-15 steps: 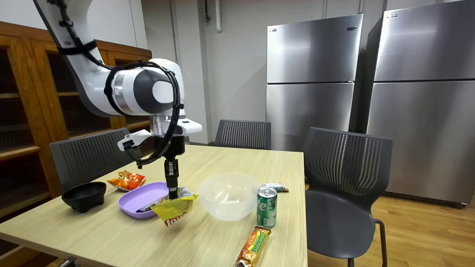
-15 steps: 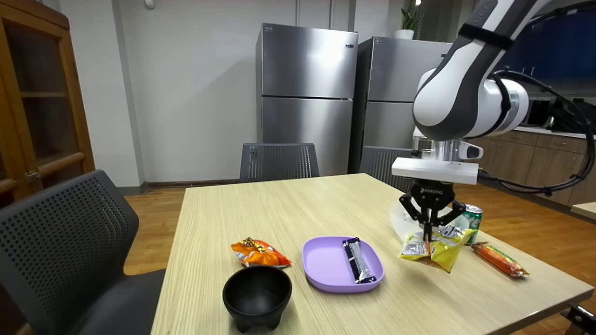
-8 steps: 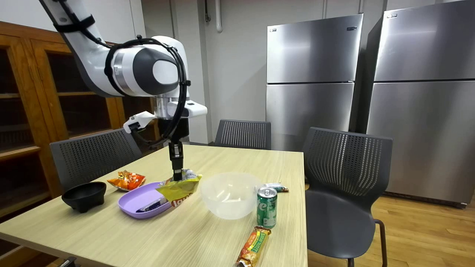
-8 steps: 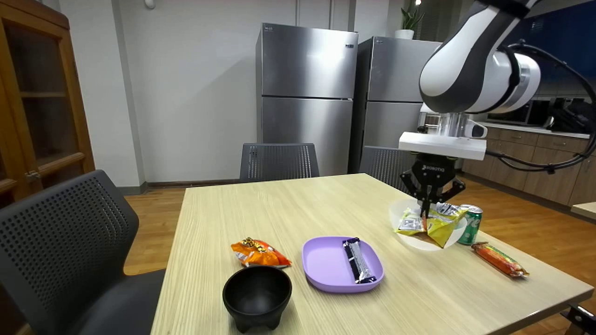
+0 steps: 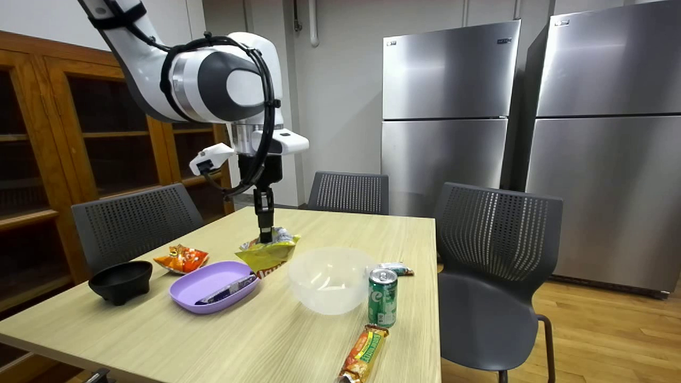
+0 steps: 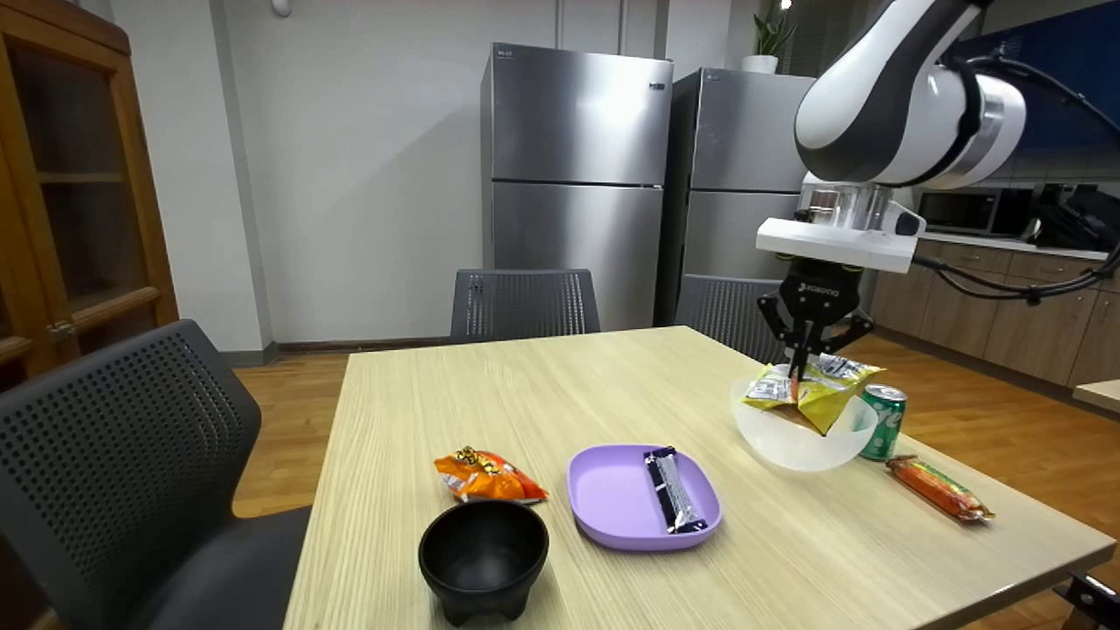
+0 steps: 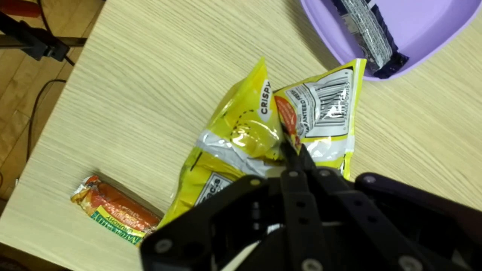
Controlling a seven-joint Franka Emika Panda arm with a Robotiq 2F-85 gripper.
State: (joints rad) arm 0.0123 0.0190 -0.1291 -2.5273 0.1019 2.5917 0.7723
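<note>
My gripper (image 5: 265,238) is shut on a yellow chip bag (image 5: 270,256), pinching its middle so that it folds up on both sides of the fingers. In an exterior view the bag (image 6: 827,398) hangs above the table, overlapping the translucent white bowl (image 6: 805,451) in the picture. In another exterior view it hangs to the left of that bowl (image 5: 330,298). In the wrist view the bag (image 7: 241,141) spreads around the gripper (image 7: 295,150), and its barcode side faces the camera. The fingertips are partly hidden in the bag's folds.
A purple plate (image 6: 612,490) holds a dark wrapped bar (image 6: 674,494). Nearby are a black bowl (image 6: 483,556) and an orange snack bag (image 6: 486,475). A green can (image 5: 382,300), a granola bar (image 5: 364,351) and another wrapped bar (image 5: 401,269) lie around the bowl. Chairs (image 5: 500,239) surround the table.
My gripper has risen with the yellow bag shut in it, shifting slightly right in an exterior view. The bag lifts away from the table. The objects on the table have not moved, except the bowl shifting very slightly.
</note>
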